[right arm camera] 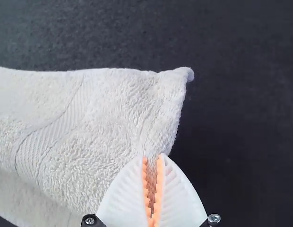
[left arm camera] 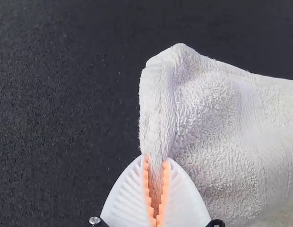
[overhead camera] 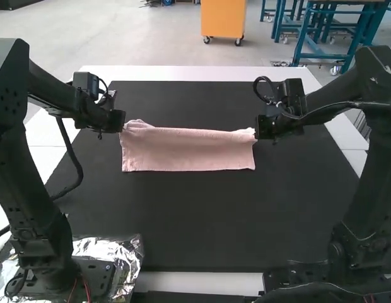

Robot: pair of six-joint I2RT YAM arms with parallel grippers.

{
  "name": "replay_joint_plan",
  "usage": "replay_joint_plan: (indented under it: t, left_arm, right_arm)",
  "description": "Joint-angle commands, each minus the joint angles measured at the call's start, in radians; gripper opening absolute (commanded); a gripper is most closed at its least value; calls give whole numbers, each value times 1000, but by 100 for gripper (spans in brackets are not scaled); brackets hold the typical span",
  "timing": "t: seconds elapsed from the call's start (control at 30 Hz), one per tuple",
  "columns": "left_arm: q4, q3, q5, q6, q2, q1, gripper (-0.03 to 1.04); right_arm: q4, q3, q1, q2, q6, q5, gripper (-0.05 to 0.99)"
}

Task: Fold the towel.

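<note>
My left gripper is at the left end of the pink towel, and my right gripper is at its right end. The towel forms a wide band between them on the black mat, with a slightly bunched upper left corner. In the left wrist view, my left gripper is shut on the edge of the towel, which bulges beyond the fingertips. The right wrist view has my right gripper shut on the opposite edge of the towel, near a corner.
The black mat lies on a white table. Crumpled foil sits by the left arm's base. A loose black cable hangs beside the left arm.
</note>
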Motion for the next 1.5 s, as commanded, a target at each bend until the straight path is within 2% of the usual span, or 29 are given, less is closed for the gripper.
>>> replay_joint_plan:
  t: [0.0, 0.3, 0.43, 0.47, 0.5, 0.53, 0.57, 0.6, 0.63, 0.67, 0.7, 0.87, 1.0, 1.13, 1.47]
  left_arm:
    - [7, -51, -16, 13, -54, 20, 2]
    - [82, -211, -30, 12, -91, 20, 2]
    - [157, -291, -64, 10, -91, 15, 2]
    - [185, -309, -65, 9, -92, 14, 2]
    - [195, -320, -65, 7, -91, 14, 8]
    - [198, -323, -67, 7, -91, 14, 24]
    - [192, -323, -67, 7, -91, 14, 50]
    - [183, -320, -67, 9, -92, 15, 67]
    - [177, -315, -67, 9, -91, 14, 81]
    - [171, -310, -67, 9, -92, 14, 94]
    - [168, -306, -67, 7, -92, 14, 98]
    - [162, -268, -65, -8, -111, 29, 98]
    - [175, -248, -62, -50, -135, 47, 97]
    - [192, -237, -62, -79, -146, 47, 97]
    - [192, -234, -59, -102, -146, 47, 97]
  right_arm:
    - [-2, -40, -26, -32, 2, 5, -3]
    - [58, -157, -18, -10, 7, -4, -3]
    - [58, -173, -20, 10, 7, -5, -2]
    - [58, -173, -23, 11, 7, -5, 2]
    - [56, -170, -23, 11, 7, -5, 16]
    - [56, -167, -26, 10, 7, -5, 33]
    - [51, -158, -26, 7, 7, -5, 50]
    - [33, -149, -26, 5, 3, -5, 65]
    - [13, -135, -26, 3, -1, -5, 76]
    - [-5, -123, -26, -1, -10, -5, 82]
    - [-16, -114, -23, -6, -16, -5, 83]
    - [-18, -94, -9, -7, -7, -4, 88]
    - [-11, -94, 12, 8, -6, -2, 88]
    - [-1, -95, 25, 33, -6, -2, 88]
    - [36, -94, 43, 106, -10, -1, 87]
